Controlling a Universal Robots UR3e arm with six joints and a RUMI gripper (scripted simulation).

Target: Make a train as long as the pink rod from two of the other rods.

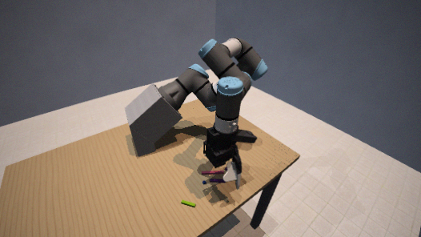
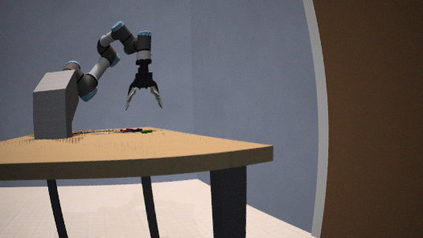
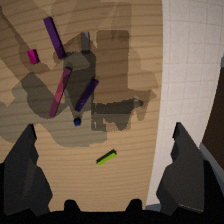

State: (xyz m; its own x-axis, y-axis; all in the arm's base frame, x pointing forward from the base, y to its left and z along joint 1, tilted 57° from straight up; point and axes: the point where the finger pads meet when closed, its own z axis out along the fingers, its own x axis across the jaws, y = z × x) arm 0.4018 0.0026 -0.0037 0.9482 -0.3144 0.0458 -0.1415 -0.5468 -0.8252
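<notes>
My gripper (image 2: 143, 107) is open and empty, held high above the table; it also shows in the top view (image 1: 234, 174). In the wrist view its two fingers frame the rods (image 3: 104, 127). The pink rod (image 3: 60, 92) lies flat, with a purple rod (image 3: 86, 95) close beside it to the right, not touching. A small blue rod (image 3: 77, 121) lies just below them. A second purple rod (image 3: 54, 37), a short magenta rod (image 3: 33, 56) and a grey rod (image 3: 86, 41) lie farther off. A lime rod (image 3: 106, 157) lies alone; it also shows in the top view (image 1: 188, 203).
The rods lie near the table's right edge (image 3: 161, 100), with tiled floor beyond. The arm's grey base block (image 1: 152, 118) stands on the table behind the rods. In the exterior view the rods show as a low cluster (image 2: 133, 130).
</notes>
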